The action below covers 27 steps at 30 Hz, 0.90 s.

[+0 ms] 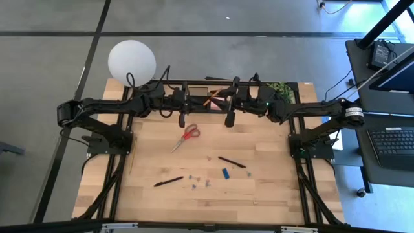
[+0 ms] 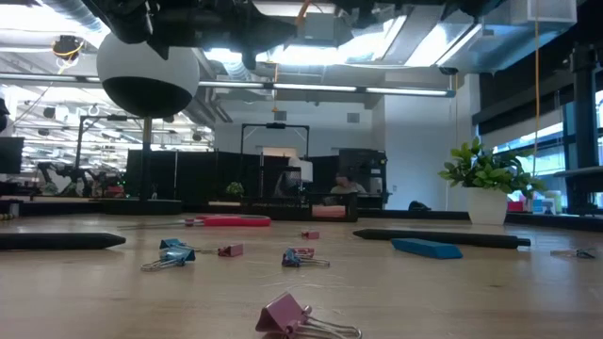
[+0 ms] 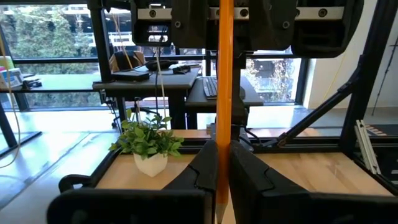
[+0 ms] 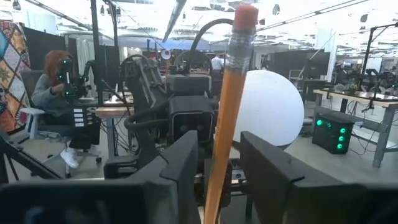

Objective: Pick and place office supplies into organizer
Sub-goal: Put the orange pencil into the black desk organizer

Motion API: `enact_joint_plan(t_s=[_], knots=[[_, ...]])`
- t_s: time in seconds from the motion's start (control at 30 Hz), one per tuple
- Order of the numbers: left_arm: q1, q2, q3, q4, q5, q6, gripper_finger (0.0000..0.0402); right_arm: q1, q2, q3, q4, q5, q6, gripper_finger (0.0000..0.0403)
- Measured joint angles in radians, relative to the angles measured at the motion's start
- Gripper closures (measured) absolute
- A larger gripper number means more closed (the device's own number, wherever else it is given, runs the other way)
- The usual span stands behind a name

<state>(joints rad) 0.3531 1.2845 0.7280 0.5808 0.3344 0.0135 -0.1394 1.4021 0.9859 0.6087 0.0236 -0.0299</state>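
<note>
The thin wooden pencil (image 3: pixel 224 93) stands upright above the table's far middle, its eraser end (image 4: pixel 245 15) on top. My left gripper (image 3: pixel 222 168) is shut on it, reaching in level from the table's left. My right gripper (image 4: pixel 217 155) faces it from the right and is open. Its fingers (image 4: pixel 180 168) stand on either side of the pencil with gaps showing. In the high view both grippers meet over the black organizer (image 1: pixel 196 85), which is mostly hidden beneath them. Red-handled scissors (image 1: pixel 187 136), two black pens (image 1: pixel 231 162) (image 1: pixel 168 182), a blue block (image 1: pixel 225 173) and clips (image 1: pixel 197 179) lie flat on the table. My left gripper pinches the pencil's shaft (image 3: pixel 222 134) near its lower end between the two fingers (image 3: pixel 202 177). The fingers are level, come from the table's left and lie across the pencil. The pencil is upright and lifted clear, its lower tip just below the fingers.
A white globe lamp (image 1: pixel 131 59) stands at the far left corner and a small potted plant (image 1: pixel 279 89) at the far right. Binder clips (image 2: pixel 306 320) lie scattered near the table's front middle. The black frame rails (image 1: pixel 119 168) run along both sides.
</note>
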Motion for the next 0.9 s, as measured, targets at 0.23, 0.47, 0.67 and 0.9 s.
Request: enact_joint_plan(t_s=[0.23, 0.47, 0.67, 0.9], knots=[[0.0, 0.0, 0.0, 0.0, 0.0, 0.002, 0.0386, 0.0, 0.0, 0.0, -0.001, -0.003, 0.001, 0.0366], [0.0, 0.0, 0.0, 0.0, -0.021, 0.033, 0.0375, 0.001, 0.0, 0.0, -0.001, -0.001, 0.0, 0.0376], [0.0, 0.0, 0.0, 0.0, -0.029, 0.055, 0.0324, 0.0, 0.0, 0.0, -0.004, 0.0, 0.021, 0.0372], [0.0, 0.0, 0.0, -0.02, -0.02, -0.008, 0.0271, 0.0, 0.0, 0.0, -0.012, 0.0, 0.018, 0.0374]])
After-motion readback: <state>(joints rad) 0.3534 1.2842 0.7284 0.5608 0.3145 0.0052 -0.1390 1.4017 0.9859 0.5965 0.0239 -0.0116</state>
